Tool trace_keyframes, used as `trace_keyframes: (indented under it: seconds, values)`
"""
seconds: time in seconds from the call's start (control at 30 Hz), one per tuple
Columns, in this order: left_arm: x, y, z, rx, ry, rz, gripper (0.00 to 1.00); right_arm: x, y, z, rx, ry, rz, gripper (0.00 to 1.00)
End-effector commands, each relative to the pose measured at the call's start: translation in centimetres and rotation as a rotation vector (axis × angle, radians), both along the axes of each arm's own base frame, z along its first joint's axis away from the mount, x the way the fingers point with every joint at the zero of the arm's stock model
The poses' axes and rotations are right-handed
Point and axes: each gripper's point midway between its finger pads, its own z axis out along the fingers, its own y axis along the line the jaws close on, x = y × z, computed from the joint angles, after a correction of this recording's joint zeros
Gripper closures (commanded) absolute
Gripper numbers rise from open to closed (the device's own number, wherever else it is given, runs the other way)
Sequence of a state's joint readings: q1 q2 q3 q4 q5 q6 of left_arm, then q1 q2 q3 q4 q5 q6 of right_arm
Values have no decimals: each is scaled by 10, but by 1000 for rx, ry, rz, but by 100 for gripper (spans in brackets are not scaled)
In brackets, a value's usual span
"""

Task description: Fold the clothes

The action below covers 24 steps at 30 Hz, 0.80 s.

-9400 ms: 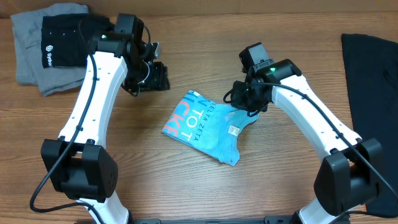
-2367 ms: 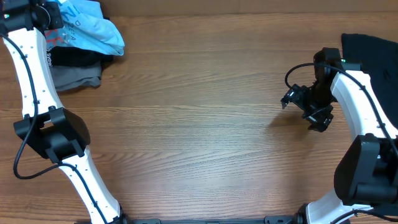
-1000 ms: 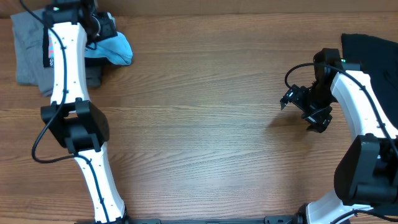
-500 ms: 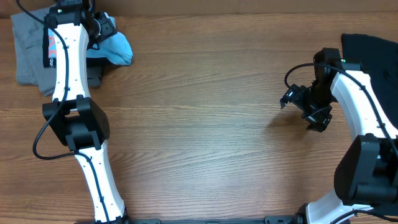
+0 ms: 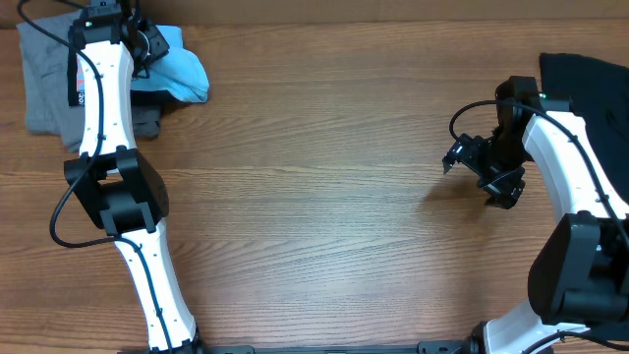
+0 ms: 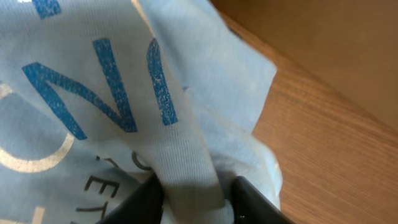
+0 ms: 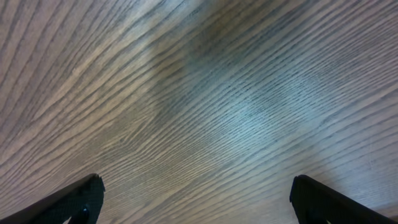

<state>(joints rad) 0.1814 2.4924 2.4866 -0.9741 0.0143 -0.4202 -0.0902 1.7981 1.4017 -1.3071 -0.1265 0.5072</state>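
Cloth first: the light blue T-shirt (image 5: 183, 71) is bunched at the counter's (image 5: 314, 206) far left corner, partly on top of the grey garment (image 5: 39, 84) and the black garment (image 5: 147, 118) piled there. Several seconds back it lay crumpled at the counter's middle; a second ago it was already at this corner, and since then the bundle has barely shifted. Its long axis runs diagonally from the far edge toward the near right, with the rounded, hanging end pointing at the right edge. In the left wrist view its blue lettering slants across the fabric, and a fold drops down between the fingers.

The left tool (image 6: 193, 202) is closing on that fold, the cloth between both fingers, at the far edge above the pile. The left arm has swung slightly since a second ago.

The right tool (image 5: 482, 169) hangs spread wide over bare wood near the right edge, unmoved over the last seconds. Beside it, another black garment (image 5: 590, 108) lies along the right edge.
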Motion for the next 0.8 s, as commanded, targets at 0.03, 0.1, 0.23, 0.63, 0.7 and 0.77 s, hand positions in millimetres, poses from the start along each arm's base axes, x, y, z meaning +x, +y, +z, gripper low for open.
trace_keyframes:
  seconds: [0.03,0.1,0.23,0.63,0.7,0.77]
  values:
    - [11,7,6,18,-53,17,96,4,0,16,-2,-49,7,0]
    - [17,9,10,29,-82,21,96,3,0,16,-2,-47,7,0]
    - [34,15,26,48,-175,28,96,2,0,16,-1,-42,6,0]
    - [87,34,34,100,-428,55,50,-4,2,16,11,-16,5,0]
    - [84,35,20,126,-381,26,17,-6,3,17,13,-8,5,1]
    - [79,41,13,145,-350,21,0,-7,3,17,13,-5,5,1]
